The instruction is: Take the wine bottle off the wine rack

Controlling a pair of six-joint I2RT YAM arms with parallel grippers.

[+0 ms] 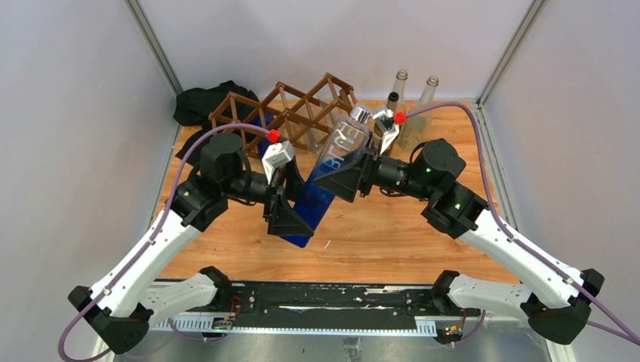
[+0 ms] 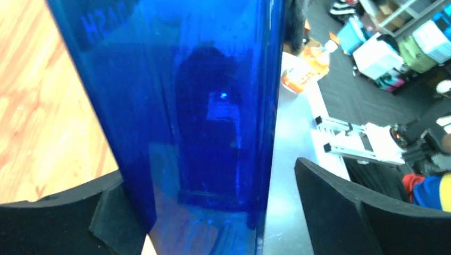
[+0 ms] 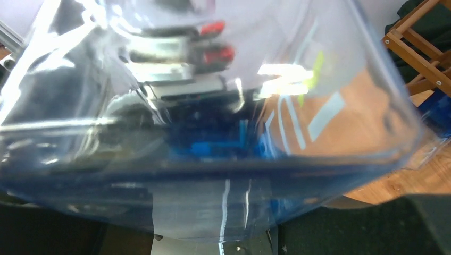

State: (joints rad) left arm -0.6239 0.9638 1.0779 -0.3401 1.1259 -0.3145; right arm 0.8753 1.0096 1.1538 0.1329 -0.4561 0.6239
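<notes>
Wine bottle [image 1: 332,170] clear of wine rack [image 1: 283,113], tilted, axis 7-to-1 o'clock; left gripper [image 1: 298,215] straddles blue base, jaws wide with gap; right gripper [image 1: 349,177] at clear upper body from 3 o'clock, grip unclear.

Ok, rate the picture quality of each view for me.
Top external: evenly lit and sharp. Left wrist: the blue-to-clear transparent bottle fills the middle of the frame, dark and soft. Right wrist: its clear upper part is blurred, streaked with white glare and reflections.

1 rack [image 1: 296,113], 1 cloth [image 1: 200,102], 2 arms [image 1: 155,245], 4+ bottles [image 1: 341,149].
</notes>
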